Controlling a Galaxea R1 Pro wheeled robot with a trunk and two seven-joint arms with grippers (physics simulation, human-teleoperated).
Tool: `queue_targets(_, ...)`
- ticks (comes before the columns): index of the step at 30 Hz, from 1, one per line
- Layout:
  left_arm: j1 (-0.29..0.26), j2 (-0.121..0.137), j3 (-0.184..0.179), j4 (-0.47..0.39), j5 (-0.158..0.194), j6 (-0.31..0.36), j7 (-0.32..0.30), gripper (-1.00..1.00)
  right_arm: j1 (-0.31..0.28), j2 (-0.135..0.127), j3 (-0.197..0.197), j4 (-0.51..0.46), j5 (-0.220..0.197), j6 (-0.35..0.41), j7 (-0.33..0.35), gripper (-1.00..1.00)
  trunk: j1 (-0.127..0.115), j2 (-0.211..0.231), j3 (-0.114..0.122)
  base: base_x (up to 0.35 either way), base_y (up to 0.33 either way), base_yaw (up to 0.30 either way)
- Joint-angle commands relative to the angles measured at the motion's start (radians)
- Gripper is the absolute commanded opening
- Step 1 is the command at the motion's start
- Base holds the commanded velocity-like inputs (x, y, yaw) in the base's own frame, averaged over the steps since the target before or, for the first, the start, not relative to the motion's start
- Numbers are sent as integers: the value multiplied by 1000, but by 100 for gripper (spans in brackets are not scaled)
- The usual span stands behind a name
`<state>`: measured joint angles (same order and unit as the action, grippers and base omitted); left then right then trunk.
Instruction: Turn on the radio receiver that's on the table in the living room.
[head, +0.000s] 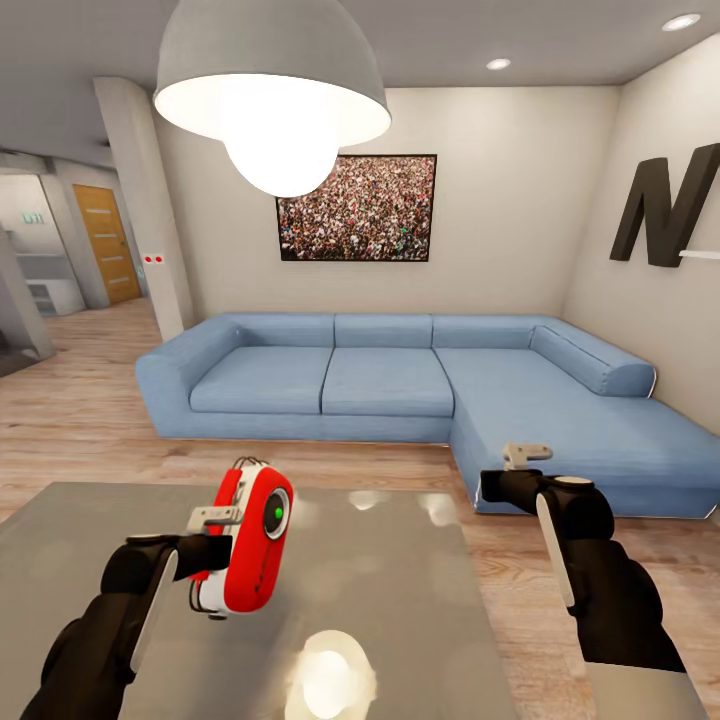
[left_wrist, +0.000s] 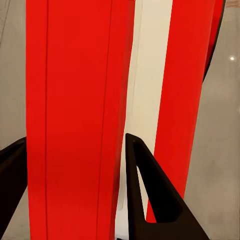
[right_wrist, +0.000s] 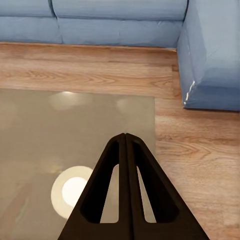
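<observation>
Radio receiver, small, red with white sides and a green-centred dial, hangs above the glossy grey low table, pinched between the fingers of the left gripper. Right gripper, fingers pressed together, hovers beyond the table's corner nearest the blue L-shaped sofa.

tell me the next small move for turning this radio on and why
Probably bring the right gripper across toward the radio receiver and its green-centred dial. The left gripper already holds the radio lifted above the table, its fingers on either side of the red body, so it has no way to work the dial. The right jaws are shut and holding nothing, off to the side near the sofa.
</observation>
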<state>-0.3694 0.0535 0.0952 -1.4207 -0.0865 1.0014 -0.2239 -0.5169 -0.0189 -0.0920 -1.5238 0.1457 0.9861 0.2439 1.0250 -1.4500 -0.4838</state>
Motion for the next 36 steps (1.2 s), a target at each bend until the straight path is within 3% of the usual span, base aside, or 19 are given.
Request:
queue_targets(1, 0, 0, 0, 3, 5, 0, 0, -100, 0, 0, 0, 0, 0, 0, 0, -100, 0, 0, 0, 0, 0, 0)
queue_targets(13, 0, 0, 0, 42, 4, -1, 0, -100, 2, 1, 0, 21, 6, -2, -39, -100, 0, 0, 0, 0, 0, 0)
queue_targets(31, 0, 5, 0, 87, 2, -1, 0, -100, 3, 2, 0, 27, 6, -3, -43, -100, 0, 0, 0, 0, 0, 0)
queue_targets(33, 0, 8, 0, 90, -7, -1, 0, -100, 3, 2, 0, 28, 6, -3, -43, -100, 0, 0, 0, 0, 0, 0)
queue_targets(36, 0, 12, 0, 95, -54, -1, -1, -100, 3, 2, 0, 28, 6, -3, -43, -100, 0, 0, 0, 0, 0, 0)
